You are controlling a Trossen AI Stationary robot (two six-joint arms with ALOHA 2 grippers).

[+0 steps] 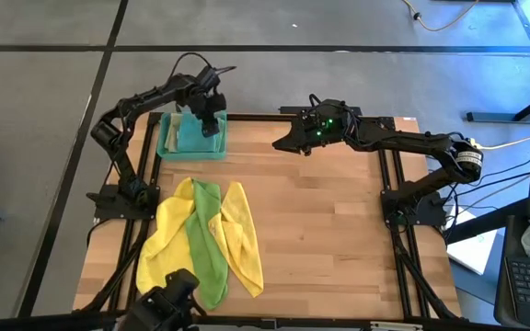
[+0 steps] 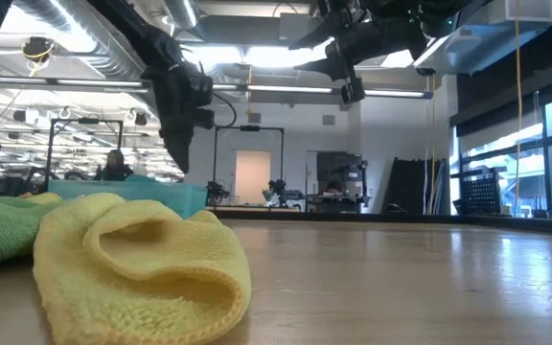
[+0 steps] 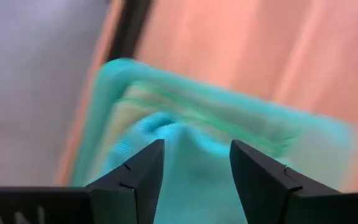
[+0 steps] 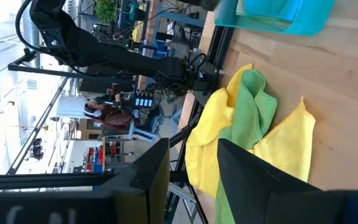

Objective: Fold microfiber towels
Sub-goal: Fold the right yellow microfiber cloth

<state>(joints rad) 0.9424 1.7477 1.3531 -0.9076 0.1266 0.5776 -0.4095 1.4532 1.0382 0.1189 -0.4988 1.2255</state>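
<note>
A translucent teal tray (image 1: pixel 191 152) stands at the table's far left. In it lies a teal towel (image 3: pixel 185 165) with a pale olive-green one (image 1: pixel 167 129) beside it. My left gripper (image 3: pixel 197 144) hangs open just above the teal towel, pointing steeply down; in the low view its fingers (image 2: pixel 182 153) are clear of the tray (image 2: pixel 142 192). Two yellow towels (image 1: pixel 166 234) (image 1: pixel 242 239) and a bright green one (image 1: pixel 208 239) lie crumpled and overlapping on the near left of the table. My right gripper (image 1: pixel 283 142) waits open, high over the far middle.
The bare wooden table top (image 1: pixel 339 230) stretches over the middle and right. Black frame rails (image 1: pixel 389 230) run along the table's sides. In the right wrist view the towel heap (image 4: pixel 247 118) and the tray (image 4: pixel 278 18) show beyond my right gripper (image 4: pixel 194 165).
</note>
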